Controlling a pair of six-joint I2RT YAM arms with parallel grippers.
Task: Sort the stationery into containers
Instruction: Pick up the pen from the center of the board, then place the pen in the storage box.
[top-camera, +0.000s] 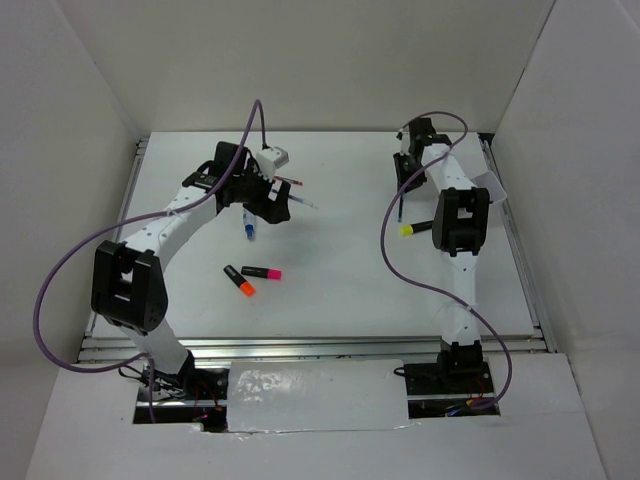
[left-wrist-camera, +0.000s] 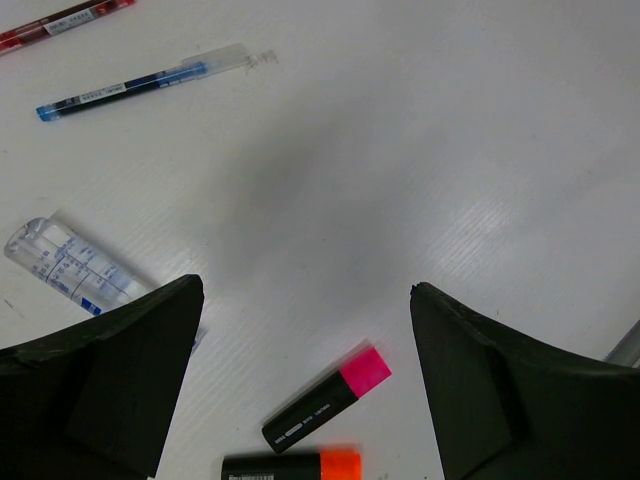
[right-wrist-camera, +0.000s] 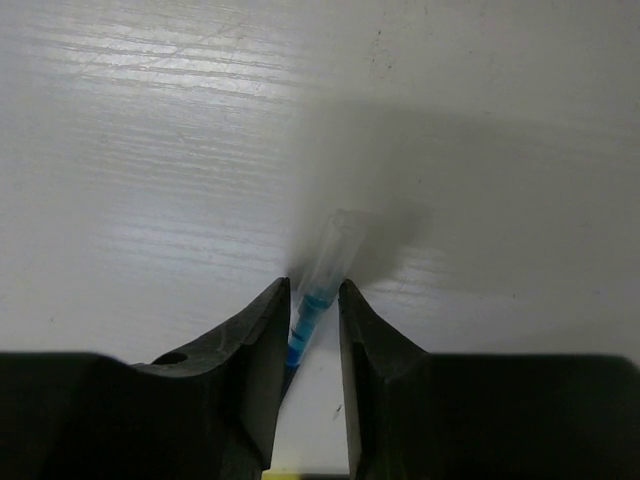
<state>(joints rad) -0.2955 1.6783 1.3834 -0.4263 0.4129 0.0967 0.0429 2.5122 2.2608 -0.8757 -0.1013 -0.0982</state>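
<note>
My left gripper (top-camera: 272, 205) (left-wrist-camera: 305, 288) is open and empty above the table. Between its fingers in the left wrist view lie the pink highlighter (left-wrist-camera: 325, 400) (top-camera: 262, 272) and the orange highlighter (left-wrist-camera: 290, 465) (top-camera: 240, 281). A clear blue-capped marker (left-wrist-camera: 70, 265) (top-camera: 248, 226), a thin blue pen (left-wrist-camera: 125, 90) (top-camera: 305, 203) and a red pen (left-wrist-camera: 65, 20) (top-camera: 290, 182) lie near it. My right gripper (top-camera: 403, 185) (right-wrist-camera: 315, 285) is closed narrowly on another blue pen (right-wrist-camera: 312, 305) (top-camera: 401, 208), low at the table. A yellow highlighter (top-camera: 414, 228) lies just in front of it. A white box shape (top-camera: 492, 185) shows partly behind the right arm.
White walls enclose the table on the left, back and right. The right arm's purple cable (top-camera: 385, 240) loops over the table beside the yellow highlighter. A metal rail (top-camera: 300, 345) runs along the near edge.
</note>
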